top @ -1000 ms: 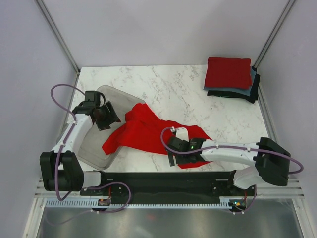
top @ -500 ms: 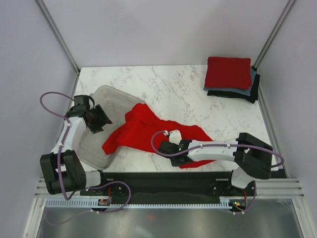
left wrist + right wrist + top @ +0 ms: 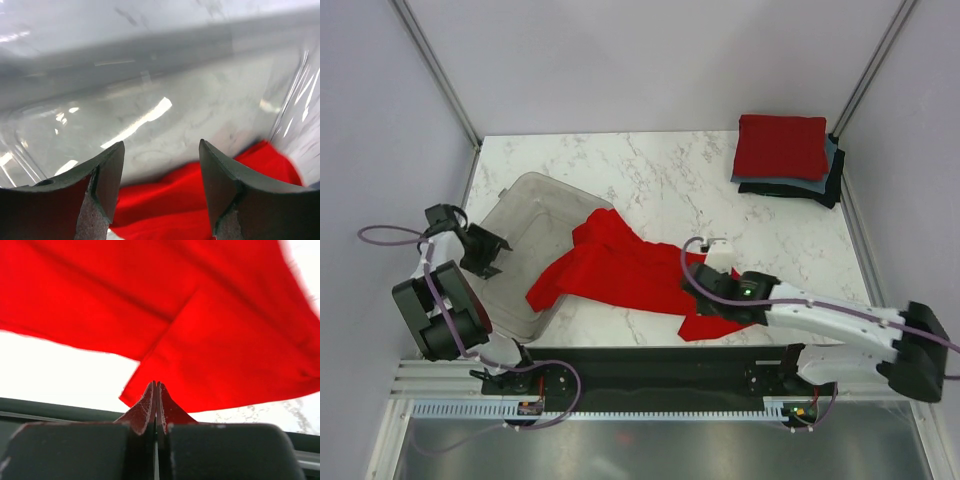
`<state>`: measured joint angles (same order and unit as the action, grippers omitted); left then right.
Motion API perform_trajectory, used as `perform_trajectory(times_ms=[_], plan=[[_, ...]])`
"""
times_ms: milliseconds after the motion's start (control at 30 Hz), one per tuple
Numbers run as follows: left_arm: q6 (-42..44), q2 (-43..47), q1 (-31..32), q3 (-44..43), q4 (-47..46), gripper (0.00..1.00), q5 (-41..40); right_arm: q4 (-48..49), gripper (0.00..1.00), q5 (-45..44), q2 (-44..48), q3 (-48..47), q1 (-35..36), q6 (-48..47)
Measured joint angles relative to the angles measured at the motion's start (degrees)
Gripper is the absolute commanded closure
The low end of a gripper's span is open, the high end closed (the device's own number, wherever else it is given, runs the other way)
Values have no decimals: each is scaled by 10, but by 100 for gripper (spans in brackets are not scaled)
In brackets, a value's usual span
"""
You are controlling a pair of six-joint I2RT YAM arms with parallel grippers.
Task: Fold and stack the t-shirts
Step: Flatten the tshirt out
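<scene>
Slippage was the risk we weighed first. The right gripper [image 3: 156, 386] had its jaws pressed fully together, with the near hem of the loose red t-shirt [image 3: 620, 268] right at their tips. We could not tell whether any cloth was pinched between them or lay just beyond. If nothing was caught, we judged that a pull would leave the shirt behind. If only a thin edge was caught, it could slide out under the cloth's drag on the marble table [image 3: 660, 180].

The left gripper [image 3: 160, 150] stood with its jaws wide and held nothing. Straight ahead of them was the wall of the clear grey plastic bin [image 3: 535, 220], and below, between the fingers, lay the shirt's other end, draped over the bin's edge. We reckoned that a one-sided pull could snag the cloth on that rim, drag the bin along, or bunch the shirt instead of spreading it. The folded stack [image 3: 782, 145], red on top, sat well beyond the right jaws and apart from both grippers.
</scene>
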<state>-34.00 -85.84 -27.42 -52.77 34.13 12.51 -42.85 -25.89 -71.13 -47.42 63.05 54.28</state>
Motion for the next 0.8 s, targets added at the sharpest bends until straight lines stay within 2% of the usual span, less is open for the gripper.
perform_trajectory(times_ms=[100,200,333,400,467,500,533,567,667,800], plan=[[-32,-15,-49,-2,-18,30,1,-23,100,-16,112,-3,-60,-4],[-63,-13,-108,14,-44,29,16,-52,100,-42,182,-21,-130,-15],[-88,19,-177,57,-70,28,32,-70,100,-47,209,-49,-211,-54],[-104,56,-200,93,-96,28,39,-66,98,-31,201,-54,-230,-79],[-116,86,-210,122,-113,27,47,-53,77,12,180,-53,-231,-99],[-121,98,-212,132,-120,27,52,-39,47,35,162,-51,-225,-110],[-125,109,-213,141,-124,27,57,-29,36,52,148,-49,-217,-111],[-127,119,-213,148,-127,27,59,-19,29,66,124,-45,-202,-119],[-133,151,-215,166,-129,27,61,-1,28,84,43,-46,-150,-135],[-134,180,-217,184,-132,28,74,18,32,91,-56,-58,-127,-141]])
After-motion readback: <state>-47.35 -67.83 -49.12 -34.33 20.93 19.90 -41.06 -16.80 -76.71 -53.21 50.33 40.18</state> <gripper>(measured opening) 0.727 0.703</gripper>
